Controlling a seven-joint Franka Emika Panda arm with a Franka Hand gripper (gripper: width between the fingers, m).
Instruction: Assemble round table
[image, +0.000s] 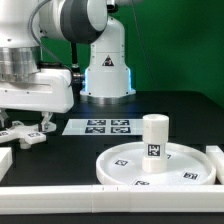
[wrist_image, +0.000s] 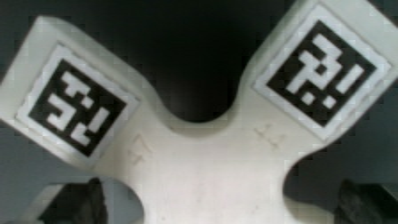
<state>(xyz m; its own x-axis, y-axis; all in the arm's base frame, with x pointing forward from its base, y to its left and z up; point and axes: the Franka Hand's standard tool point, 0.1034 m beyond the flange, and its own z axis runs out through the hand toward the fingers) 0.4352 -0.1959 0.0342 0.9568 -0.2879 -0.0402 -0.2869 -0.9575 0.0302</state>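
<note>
The cross-shaped foot piece lies on the black table at the exterior view's far left. It fills the wrist view, with two tagged arms spread away from the camera. My gripper is low over it, and in the wrist view its dark fingers stand apart on either side of the foot's middle, open. The large round disc lies at the front on the exterior view's right. The short cylindrical leg stands upright on it.
The marker board lies flat mid-table before the robot base. A long white block runs along the front edge. Other white blocks sit at the left and right.
</note>
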